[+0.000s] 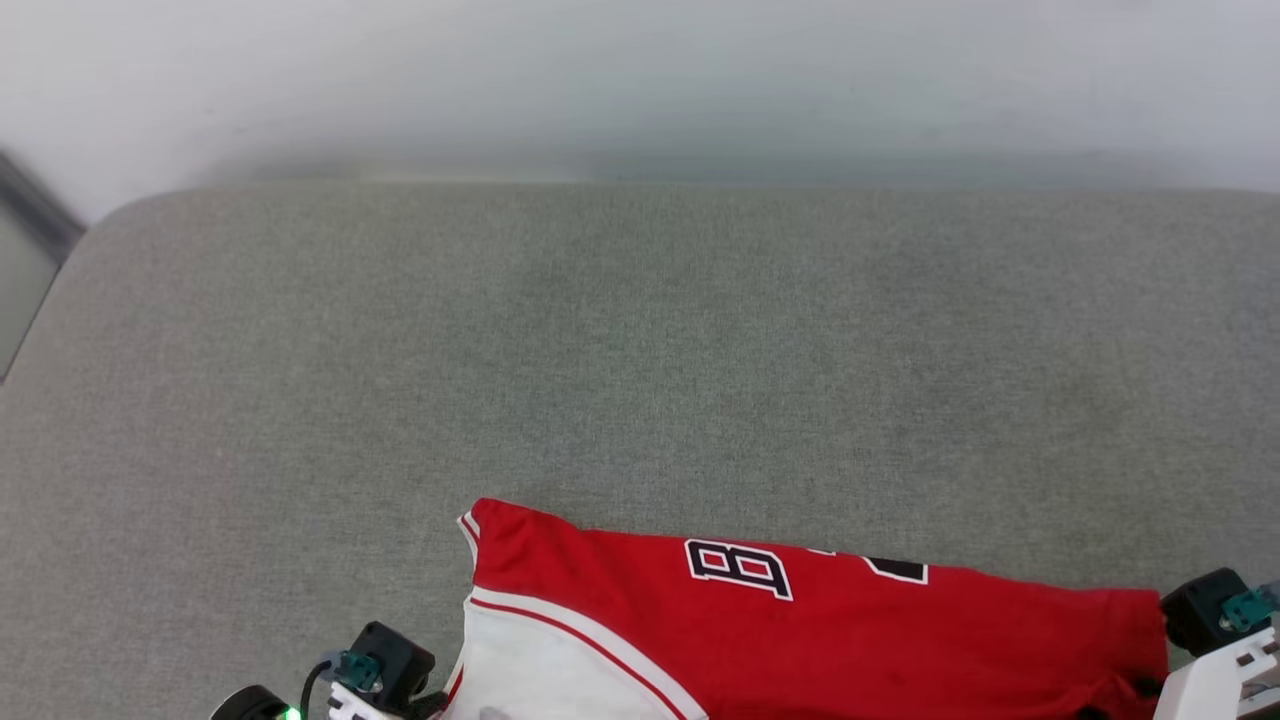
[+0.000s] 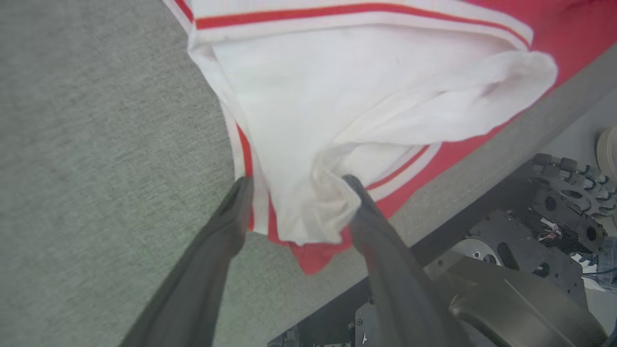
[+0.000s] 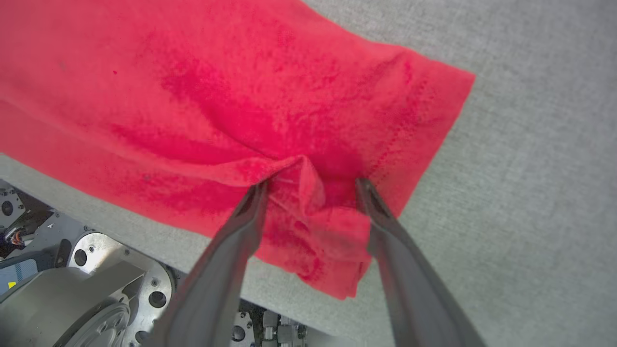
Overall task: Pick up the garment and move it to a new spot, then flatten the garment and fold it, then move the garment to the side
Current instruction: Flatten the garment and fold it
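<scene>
- head view: the red jersey t-shirt [image 1: 800, 620] is lying along the bottom centre and lower right of the frame, at the near side of the grey fabric cushion [image 1: 640, 350]. its black, white-outlined lettering is facing up, and a white sleeve [image 1: 540, 660] is showing at bottom centre. the shirt is sitting so close to the near side that a pull toward the robot could be dragging it off.
- left wrist view: the left gripper [image 2: 297, 183] is standing open, its fingers apart on either side of a pucker in the sleeve, the right-hand finger touching that pucker. red-and-white stripe trim [image 2: 337, 10] is running along the sleeve's borders. if cloth is catching on that finger as the arm lifts, the sleeve could be getting tugged out of shape. a red corner at lower centre is nearing the cushion's front edge [image 2: 462, 188].
- right wrist view: the right gripper [image 3: 312, 185] is also standing open, straddling a raised ridge of red cloth near the hem corner [image 3: 434, 96]. creases are fanning out from that ridge, so the shirt is not lying flat here. folding over them could be setting in wrinkles, and part of the red cloth is lying just short of the cushion's edge at lower centre.
</scene>
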Robot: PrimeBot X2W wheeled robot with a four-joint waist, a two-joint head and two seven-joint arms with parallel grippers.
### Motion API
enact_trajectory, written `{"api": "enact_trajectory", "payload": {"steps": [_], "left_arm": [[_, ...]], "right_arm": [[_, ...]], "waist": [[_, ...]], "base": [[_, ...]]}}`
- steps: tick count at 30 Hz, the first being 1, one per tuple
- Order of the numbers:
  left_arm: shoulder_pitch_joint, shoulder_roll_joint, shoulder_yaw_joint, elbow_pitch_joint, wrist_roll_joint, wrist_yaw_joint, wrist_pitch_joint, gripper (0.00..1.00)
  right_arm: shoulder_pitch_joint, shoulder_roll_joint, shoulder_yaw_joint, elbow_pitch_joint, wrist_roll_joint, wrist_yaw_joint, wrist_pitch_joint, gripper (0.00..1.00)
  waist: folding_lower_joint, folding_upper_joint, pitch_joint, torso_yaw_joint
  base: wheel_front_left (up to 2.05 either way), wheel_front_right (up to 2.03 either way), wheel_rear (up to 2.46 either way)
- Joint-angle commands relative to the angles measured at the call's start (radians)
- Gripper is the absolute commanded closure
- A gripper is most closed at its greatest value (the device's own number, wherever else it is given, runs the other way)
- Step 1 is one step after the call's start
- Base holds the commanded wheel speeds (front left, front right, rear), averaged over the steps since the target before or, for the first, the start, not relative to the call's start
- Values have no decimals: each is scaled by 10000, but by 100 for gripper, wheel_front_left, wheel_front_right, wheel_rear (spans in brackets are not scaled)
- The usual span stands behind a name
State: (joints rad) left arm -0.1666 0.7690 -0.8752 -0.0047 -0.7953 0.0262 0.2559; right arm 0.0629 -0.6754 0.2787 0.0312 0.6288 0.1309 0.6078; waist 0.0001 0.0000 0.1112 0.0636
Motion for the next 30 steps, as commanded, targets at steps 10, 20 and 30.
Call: {"api": "enact_trajectory", "payload": {"steps": [10, 20, 30], "left_arm": [[-228, -329, 1111, -428, 71, 567, -2004, 0], [382, -794, 2810, -468, 260, 1725, -4925, 0], [1848, -2322, 5667, -1317, 1600, 1902, -5221, 0]], "right_arm": [[-265, 238, -1030, -702, 677, -5, -118, 0], [327, 1957, -3367, -549, -254, -4, 662, 0], [616, 4419, -5299, 316, -1078, -2, 973, 0]], "waist": [[-1, 0, -766, -122], [-1, 0, -784, -119], [-1, 0, -566, -16]], "base": [[0, 0, 0], [0, 0, 0], [0, 0, 0]]}}
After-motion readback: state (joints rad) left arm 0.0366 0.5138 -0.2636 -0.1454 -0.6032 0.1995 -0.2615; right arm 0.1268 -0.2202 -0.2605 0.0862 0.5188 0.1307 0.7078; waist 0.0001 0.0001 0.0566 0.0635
